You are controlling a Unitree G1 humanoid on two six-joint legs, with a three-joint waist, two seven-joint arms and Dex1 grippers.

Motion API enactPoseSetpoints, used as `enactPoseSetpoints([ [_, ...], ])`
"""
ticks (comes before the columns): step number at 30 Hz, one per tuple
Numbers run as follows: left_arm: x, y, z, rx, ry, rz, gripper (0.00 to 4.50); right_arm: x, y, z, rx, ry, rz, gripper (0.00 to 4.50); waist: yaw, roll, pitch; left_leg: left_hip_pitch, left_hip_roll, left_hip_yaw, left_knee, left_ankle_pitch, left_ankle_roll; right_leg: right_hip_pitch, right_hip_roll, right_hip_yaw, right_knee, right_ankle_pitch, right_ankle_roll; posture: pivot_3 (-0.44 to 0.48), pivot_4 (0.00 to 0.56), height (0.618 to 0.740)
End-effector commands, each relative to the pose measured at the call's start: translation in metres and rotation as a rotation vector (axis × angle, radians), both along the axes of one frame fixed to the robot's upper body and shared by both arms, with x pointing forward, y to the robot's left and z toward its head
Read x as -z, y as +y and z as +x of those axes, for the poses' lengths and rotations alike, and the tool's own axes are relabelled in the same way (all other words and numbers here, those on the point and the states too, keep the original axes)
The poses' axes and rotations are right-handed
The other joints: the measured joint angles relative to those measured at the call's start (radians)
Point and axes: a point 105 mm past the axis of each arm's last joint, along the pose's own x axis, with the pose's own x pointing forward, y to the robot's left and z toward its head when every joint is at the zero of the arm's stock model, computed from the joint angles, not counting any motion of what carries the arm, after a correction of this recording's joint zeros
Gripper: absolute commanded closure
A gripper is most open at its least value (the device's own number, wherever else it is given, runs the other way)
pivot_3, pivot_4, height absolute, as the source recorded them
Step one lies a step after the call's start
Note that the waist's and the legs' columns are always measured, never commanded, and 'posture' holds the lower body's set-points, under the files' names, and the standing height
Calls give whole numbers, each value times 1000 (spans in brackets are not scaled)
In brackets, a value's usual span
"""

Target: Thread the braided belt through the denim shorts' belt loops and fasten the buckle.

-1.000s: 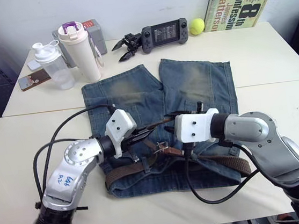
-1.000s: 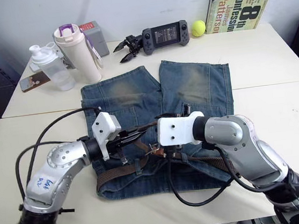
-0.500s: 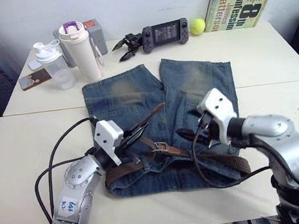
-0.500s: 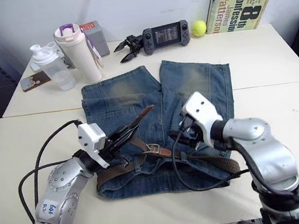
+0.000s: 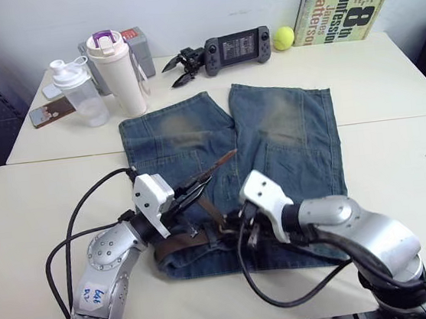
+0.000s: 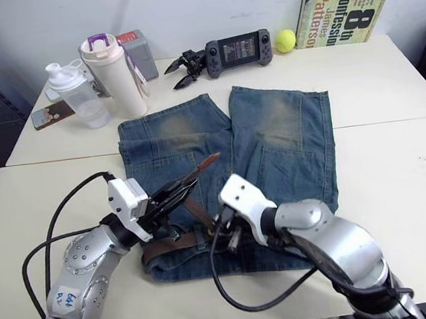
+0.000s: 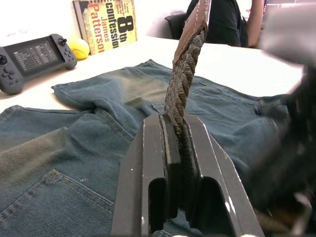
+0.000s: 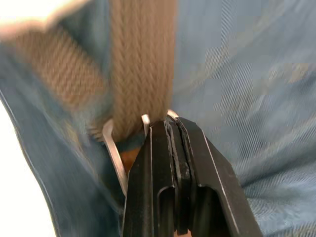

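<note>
Head views: the shorts [image 5: 272,133] lie flat on the tabletop [image 5: 400,177], legs pointing away from the robot, waistband nearest it. The belt [image 5: 178,243] runs along the waistband, and its free end rises at a slant from the left end effector [image 5: 188,194] toward the middle of the shorts, ending in a lighter tip [image 5: 227,157]. The right end effector [image 5: 239,216] sits low at the waistband, just beside the left one, over the belt. At the far edge of the tabletop stand two bottles [image 5: 114,70], with a phone [image 5: 48,113], a game console [image 5: 242,46], a yellow ball [image 5: 284,37] and a book [image 5: 343,7].

Left wrist view: the left end effector [image 7: 178,129] is clamped shut on the belt [image 7: 183,81], the braided strap standing up between its two black fingers [image 7: 154,168], denim beyond.

Right wrist view: the right end effector [image 8: 168,129] has its fingers [image 8: 197,168] pressed together at the buckle [image 8: 114,153]. A thin metal part sits at the fingertips, but whether they actually pinch it cannot be told. The braided strap [image 8: 140,64] runs away from the buckle over the denim.
</note>
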Motion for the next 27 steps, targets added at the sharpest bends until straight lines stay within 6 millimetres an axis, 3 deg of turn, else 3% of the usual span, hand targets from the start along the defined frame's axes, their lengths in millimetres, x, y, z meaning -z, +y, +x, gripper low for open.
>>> enactPoseSetpoints([
  [1,-16,5,-6,2,-75,-15,4500,34,-10,-1,23,24,-127,4465,0,-1,-1,0,0,0,0,0,0,0,0,0,0,0,0,0,150,739],
  [4,-4,16,-12,-2,-68,45,4500,36,-10,1,32,4,-124,4465,-2,-3,-3,2,2,0,-1,0,0,2,1,0,-2,0,0,0,150,739],
  [8,6,24,-15,-1,-44,80,4500,24,-5,2,25,-38,-58,4465,0,-4,-4,3,2,-1,-2,0,-1,3,0,0,-3,0,0,0,150,739],
  [16,9,23,-17,13,-35,83,4500,-26,-10,1,30,-140,123,4465,3,-4,-4,1,1,-3,-2,0,-1,4,0,0,-6,0,0,0,150,739],
  [20,9,23,-16,16,-37,93,4500,-27,-15,-5,12,-135,103,4465,2,-3,-4,1,1,-3,-3,0,-1,4,0,0,-6,0,0,0,150,739],
  [27,8,23,-14,12,-41,100,4500,-13,-5,-14,-42,-99,67,4465,2,-3,-4,1,1,-3,-3,0,-1,4,0,0,-6,0,0,0,150,739],
])
